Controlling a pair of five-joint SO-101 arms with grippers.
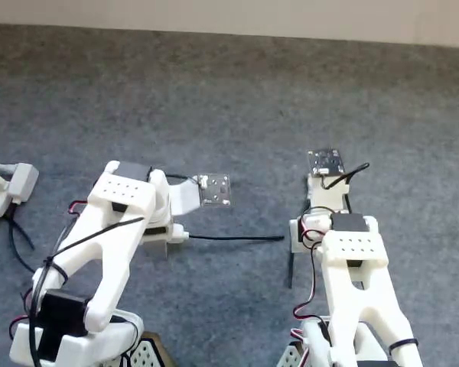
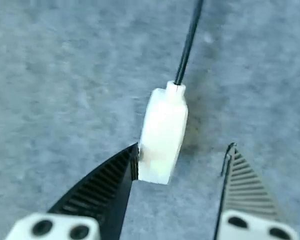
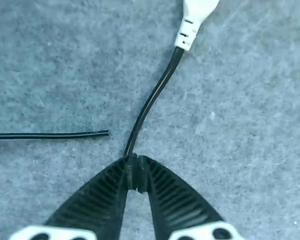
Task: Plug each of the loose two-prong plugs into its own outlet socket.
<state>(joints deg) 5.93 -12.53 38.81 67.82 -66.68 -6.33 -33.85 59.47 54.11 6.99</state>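
Note:
A white two-prong plug (image 2: 162,132) lies on the grey carpet between the fingers of my open left gripper (image 2: 182,150), touching one finger (image 2: 117,175). Its thin black cord (image 2: 187,42) runs away from the gripper. From above, that plug (image 1: 180,232) sits at the left gripper's tip, and its cord (image 1: 237,238) stretches toward the right arm. My right gripper (image 3: 136,162) is shut on the black cord (image 3: 152,97) of a second white plug (image 3: 196,15) that lies farther out. A white outlet block (image 1: 8,187) sits at the far left edge.
The loose end of the first plug's cord (image 3: 65,134) lies beside the right gripper. Black cables (image 1: 15,229) trail from the outlet block. Grey carpet (image 1: 237,99) covers the whole surface, with open floor toward the far side.

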